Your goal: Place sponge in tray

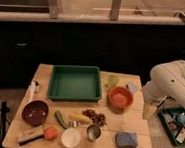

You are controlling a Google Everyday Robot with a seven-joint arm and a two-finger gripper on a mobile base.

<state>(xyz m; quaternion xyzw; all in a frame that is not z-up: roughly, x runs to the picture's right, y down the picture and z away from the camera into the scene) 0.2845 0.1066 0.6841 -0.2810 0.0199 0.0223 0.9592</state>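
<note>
The sponge (127, 139), a small blue-purple pad, lies flat near the front right corner of the wooden table (130, 124). The green square tray (76, 83) sits at the back middle of the table with nothing in it. My gripper (149, 112) hangs off the white arm (173, 82) by the table's right edge, behind and to the right of the sponge. It holds nothing and stands open. An orange bowl lies between the tray and the gripper.
The orange bowl (120, 97) stands right of the tray. A maroon bowl (35, 112), a tan block (30, 135), a white cup (70, 137), a steel cup (94, 132), an ear of corn (80, 118) and grapes (96, 117) crowd the front. A bin (178, 123) sits on the floor at right.
</note>
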